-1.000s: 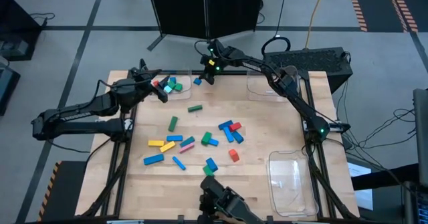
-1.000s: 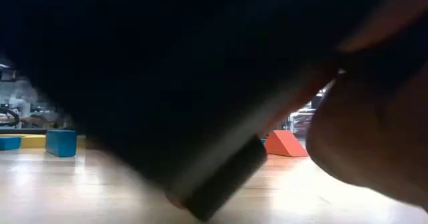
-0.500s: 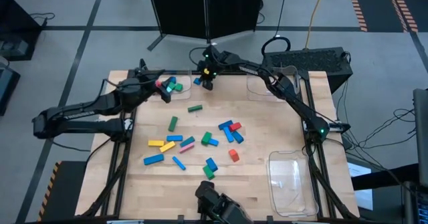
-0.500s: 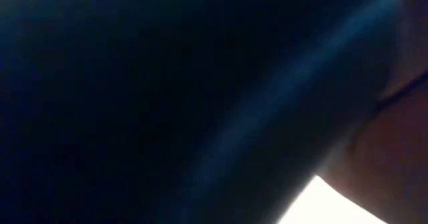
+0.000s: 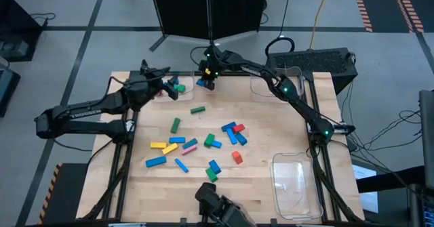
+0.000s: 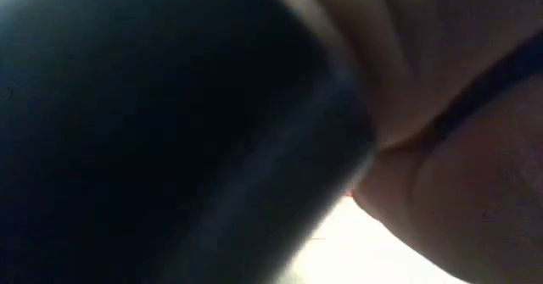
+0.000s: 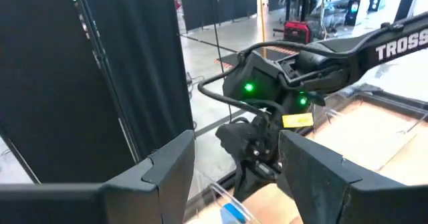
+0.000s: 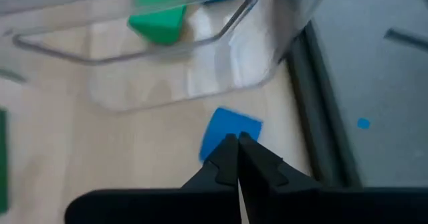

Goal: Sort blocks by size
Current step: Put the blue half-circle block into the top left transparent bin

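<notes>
I start with the table [image 5: 271, 129], a pale wooden top with most of the blocks [image 5: 203, 142] scattered loose across its middle, a few more in the clear tray [image 5: 157, 78] at the far left corner, and an empty clear tray [image 5: 298, 186] near the front right. My left gripper [image 5: 165, 86] hangs over that far-left tray with its fingers spread apart and nothing visible between them. My right gripper [image 8: 238, 158] reaches across to the far edge with its fingers pressed together and empty, its tips just over a small blue block [image 8: 229, 131] that lies flat on the wood just outside the tray wall. Inside the tray a green block [image 8: 158, 22] shows through the plastic. The low camera is blocked by something dark close in front, so it gives me nothing. I judge these blocks to be light, rigid and smooth-faced, not fragile, likely to skid or twist if nudged on the bare wood. For the blue one I would open the fingers first, straddle it across two parallel flat sides at mid-height, and avoid pinching corners.
</notes>
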`<state>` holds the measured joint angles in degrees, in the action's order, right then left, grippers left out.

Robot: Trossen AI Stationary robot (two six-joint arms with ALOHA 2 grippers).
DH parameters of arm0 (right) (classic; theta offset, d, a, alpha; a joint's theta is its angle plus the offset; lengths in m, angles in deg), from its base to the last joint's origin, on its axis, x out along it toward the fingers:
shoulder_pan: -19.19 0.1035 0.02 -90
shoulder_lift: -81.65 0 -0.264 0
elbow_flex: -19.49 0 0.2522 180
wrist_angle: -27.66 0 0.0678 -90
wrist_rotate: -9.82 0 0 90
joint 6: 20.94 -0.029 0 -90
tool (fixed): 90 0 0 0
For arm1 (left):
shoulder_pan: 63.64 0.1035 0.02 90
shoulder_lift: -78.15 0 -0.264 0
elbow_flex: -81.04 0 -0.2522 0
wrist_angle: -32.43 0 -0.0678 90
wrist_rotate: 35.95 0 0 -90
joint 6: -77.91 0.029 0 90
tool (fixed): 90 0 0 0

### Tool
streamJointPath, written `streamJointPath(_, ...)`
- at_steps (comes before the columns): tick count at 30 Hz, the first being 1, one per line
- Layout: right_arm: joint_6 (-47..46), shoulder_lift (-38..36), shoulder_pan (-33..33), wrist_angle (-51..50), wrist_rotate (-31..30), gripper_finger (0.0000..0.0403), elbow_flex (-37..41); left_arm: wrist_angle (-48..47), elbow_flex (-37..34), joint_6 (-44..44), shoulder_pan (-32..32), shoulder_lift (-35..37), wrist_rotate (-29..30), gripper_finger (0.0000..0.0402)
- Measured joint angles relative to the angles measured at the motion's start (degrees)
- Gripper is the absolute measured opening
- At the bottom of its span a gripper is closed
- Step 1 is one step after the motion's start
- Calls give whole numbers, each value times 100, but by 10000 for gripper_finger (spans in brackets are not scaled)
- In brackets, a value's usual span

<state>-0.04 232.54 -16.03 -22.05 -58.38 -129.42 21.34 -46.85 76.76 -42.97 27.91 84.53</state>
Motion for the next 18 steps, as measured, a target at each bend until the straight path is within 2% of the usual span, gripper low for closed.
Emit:
streamJointPath(6,162,31,96,-85,-373,0,16,310,8,63,37,0,-7,219)
streamJointPath(18,167,28,92,122,-105,0,13,769,11,353,37,0,-85,219)
